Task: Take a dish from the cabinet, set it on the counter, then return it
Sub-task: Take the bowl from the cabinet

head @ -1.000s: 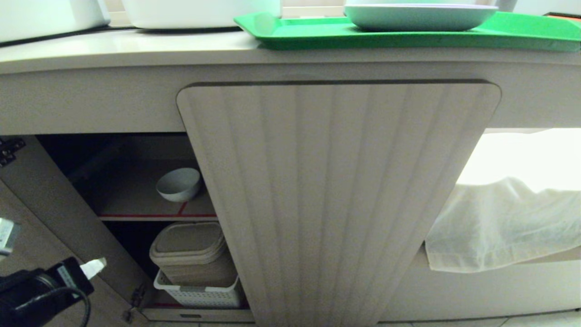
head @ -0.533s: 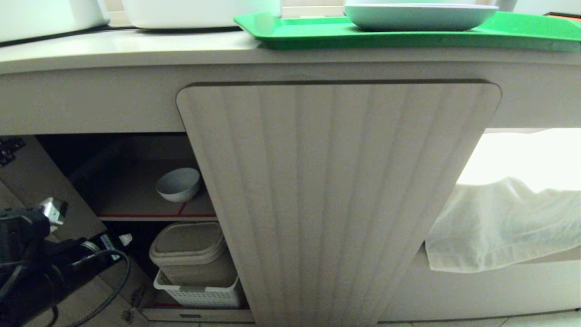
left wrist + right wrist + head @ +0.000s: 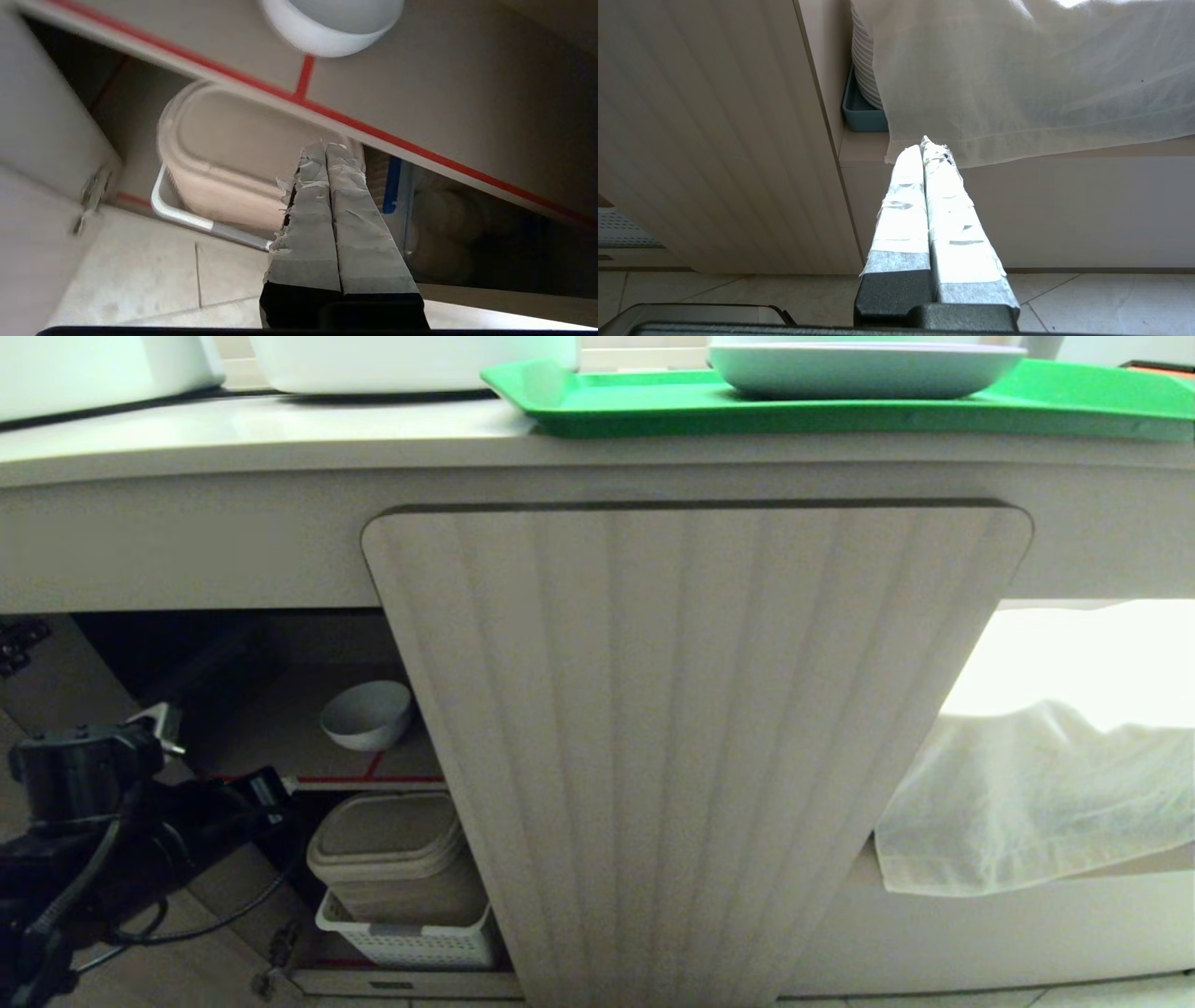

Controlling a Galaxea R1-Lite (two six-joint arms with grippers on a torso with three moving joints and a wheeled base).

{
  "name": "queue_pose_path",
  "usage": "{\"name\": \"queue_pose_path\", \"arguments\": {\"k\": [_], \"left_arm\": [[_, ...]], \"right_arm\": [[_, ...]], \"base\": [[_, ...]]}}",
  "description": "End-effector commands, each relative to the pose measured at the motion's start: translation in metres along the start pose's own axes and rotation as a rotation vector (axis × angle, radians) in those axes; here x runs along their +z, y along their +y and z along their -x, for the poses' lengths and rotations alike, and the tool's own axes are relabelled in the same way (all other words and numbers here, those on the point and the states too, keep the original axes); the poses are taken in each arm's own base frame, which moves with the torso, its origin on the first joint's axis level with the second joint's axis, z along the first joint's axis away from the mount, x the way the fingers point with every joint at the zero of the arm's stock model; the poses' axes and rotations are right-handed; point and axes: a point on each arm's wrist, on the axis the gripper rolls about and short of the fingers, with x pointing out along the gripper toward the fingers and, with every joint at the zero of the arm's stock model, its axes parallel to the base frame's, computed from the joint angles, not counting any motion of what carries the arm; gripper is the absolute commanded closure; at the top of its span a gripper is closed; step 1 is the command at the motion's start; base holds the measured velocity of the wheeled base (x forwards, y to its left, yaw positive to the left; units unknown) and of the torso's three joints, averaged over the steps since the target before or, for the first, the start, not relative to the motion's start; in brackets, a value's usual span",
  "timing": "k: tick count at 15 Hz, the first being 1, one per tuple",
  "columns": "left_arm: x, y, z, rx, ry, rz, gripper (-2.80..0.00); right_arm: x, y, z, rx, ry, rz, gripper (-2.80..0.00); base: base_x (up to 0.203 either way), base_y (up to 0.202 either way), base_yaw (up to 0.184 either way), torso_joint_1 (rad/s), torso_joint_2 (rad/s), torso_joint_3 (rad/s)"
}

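The dish [image 3: 366, 714], a small white bowl, stands on the cabinet's inner shelf [image 3: 271, 747], just behind its red-taped front edge. It also shows in the left wrist view as the dish [image 3: 331, 23]. My left gripper [image 3: 285, 785] is shut and empty, its tip level with the shelf edge, below and to the left of the dish. In its own view the left gripper [image 3: 325, 148] hangs in front of the lower compartment. The closed fluted cabinet door [image 3: 691, 728] covers the middle. The counter [image 3: 280, 434] runs above. My right gripper [image 3: 924, 144] is shut and parked low.
A beige lidded box [image 3: 387, 845] sits in a white basket [image 3: 411, 938] under the shelf. The opened door panel [image 3: 84, 709] stands at the left. A green tray [image 3: 653, 401] with a plate [image 3: 859, 369] and a white pot [image 3: 392, 364] are on the counter. A white cloth [image 3: 1036, 793] hangs at the right.
My left arm has moved forward and swung right toward the cabinet opening, bringing its shut tip to the red-taped shelf edge. The dish has not moved.
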Motion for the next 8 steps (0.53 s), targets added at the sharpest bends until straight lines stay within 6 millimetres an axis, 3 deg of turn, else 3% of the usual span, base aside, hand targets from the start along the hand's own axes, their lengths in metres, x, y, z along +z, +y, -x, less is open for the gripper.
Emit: {"name": "queue_pose_path", "arguments": {"k": [1,6,7,8], "left_arm": [[0.008,0.004,-0.009,-0.024,-0.005,-0.031,0.00],[0.016,0.004,-0.023,-0.035,-0.021,-0.040,0.00],[0.018,0.003,-0.026,-0.038,-0.025,-0.040,-2.80],[0.020,0.003,-0.027,-0.039,-0.032,-0.040,-2.80]], "right_arm": [[0.000,0.000,0.000,0.000,-0.002,0.000,0.00],[0.000,0.000,0.000,0.000,-0.001,0.000,0.00],[0.000,0.000,0.000,0.000,-0.001,0.000,0.00],[0.000,0.000,0.000,0.000,-0.001,0.000,0.00]], "base": [[0.000,0.000,0.000,0.000,0.00,0.000],[0.000,0.000,0.000,0.000,0.00,0.000],[0.000,0.000,0.000,0.000,0.00,0.000],[0.000,0.000,0.000,0.000,0.00,0.000]]}}
